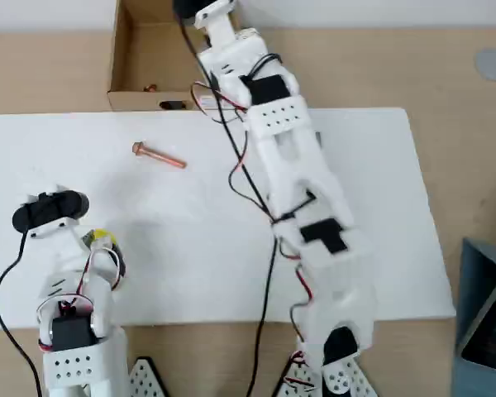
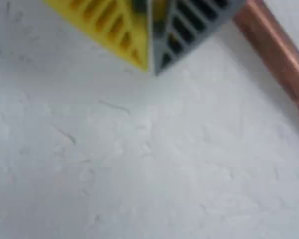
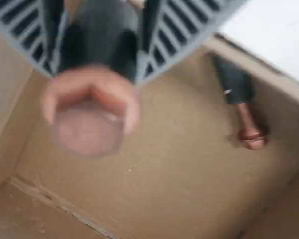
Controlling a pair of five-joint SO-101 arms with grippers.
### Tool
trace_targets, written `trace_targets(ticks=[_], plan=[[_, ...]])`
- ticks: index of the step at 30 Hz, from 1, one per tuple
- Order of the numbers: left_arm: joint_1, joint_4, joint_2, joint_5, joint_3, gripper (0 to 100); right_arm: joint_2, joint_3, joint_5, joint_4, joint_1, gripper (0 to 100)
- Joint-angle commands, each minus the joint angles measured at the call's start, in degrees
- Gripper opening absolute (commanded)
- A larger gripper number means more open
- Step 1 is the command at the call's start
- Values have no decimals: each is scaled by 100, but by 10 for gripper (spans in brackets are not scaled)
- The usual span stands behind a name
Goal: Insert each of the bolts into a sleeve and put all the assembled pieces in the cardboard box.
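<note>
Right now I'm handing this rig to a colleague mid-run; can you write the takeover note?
Right gripper: fingers shut on a sleeved bolt, held over the cardboard box.
Left gripper: fingers shut, empty, low over the white mat.
Done: one assembled piece lies in the box.
Left to do: release the held piece into the box; the bare bolt on the mat is not yet sleeved or boxed.

One loose bolt, seemingly two sleeved bolts, one cardboard box.
</note>
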Motion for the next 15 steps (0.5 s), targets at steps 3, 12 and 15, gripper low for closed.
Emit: trace_targets(ticks=[3,12,15], plan=[[-35,-114,-40,-9,9,3,954,-1560,264,-211,57,12],[-35,-114,-40,-9,9,3,1965,-2853,492,413,-13,80],[-26,-123,-40,-9,9,3,2079,-3073,492,642,-22,135]])
